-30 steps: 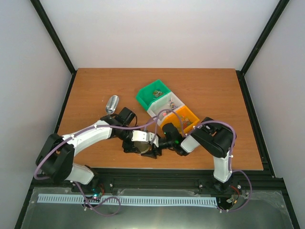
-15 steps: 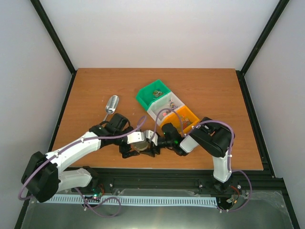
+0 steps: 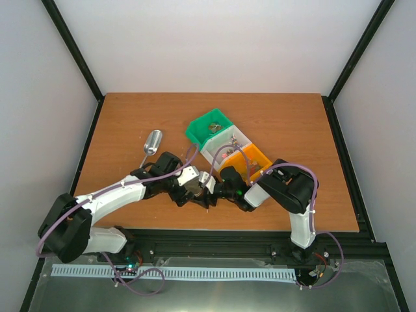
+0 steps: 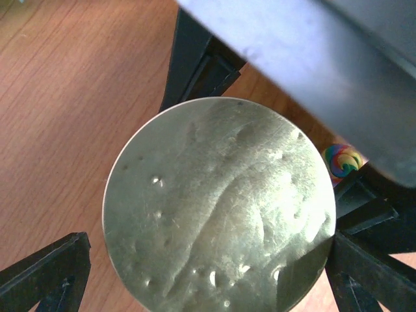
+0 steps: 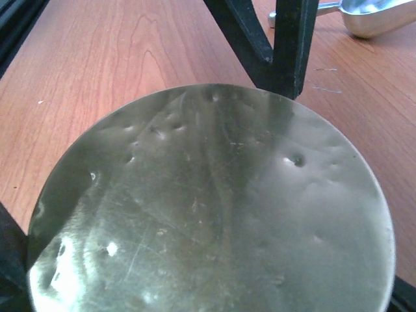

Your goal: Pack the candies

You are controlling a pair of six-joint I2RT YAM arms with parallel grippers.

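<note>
Grippers first: reading left gripper [image 3: 195, 197] as released, spread wide over the gold-lidded jar [image 4: 221, 208], with bare wood showing between lid rim and its 8 o'clock finger [image 4: 49, 276] in the left wrist view. Reading right gripper [image 3: 219, 191] as clamped on that jar: no gap at either lower corner of its own view, lid spanning finger to finger. Guessing the reason: pins the jar against turning or sliding while the other arm works the lid from above. Judging the lid seated; can't say whether capping is finished or uncapping is due. Placing the jar near the table [image 3: 292, 117] front edge, about 6 o'clock of centre. Spotting candies [image 3: 224, 154] at 1 o'clock from the jar, in the white bin [image 3: 242, 136], with more specks in the green bin [image 3: 195, 134] and orange bin [image 3: 260, 156]; too small to count. Also catching one rainbow-swirl sweet [image 4: 342, 161] just beside the lid at 3 o'clock in the left wrist view; can't tell whether on the wood or behind glass. Noting metal scoop [image 3: 153, 141] lying free at 11 o'clock of the left gripper, well apart, presumably parked within reach for loading. Can't see jar body or contents at all: hidden under the lid in both wrist views, buried under both grippers from above. Losing right fingertips off frame too.
</note>
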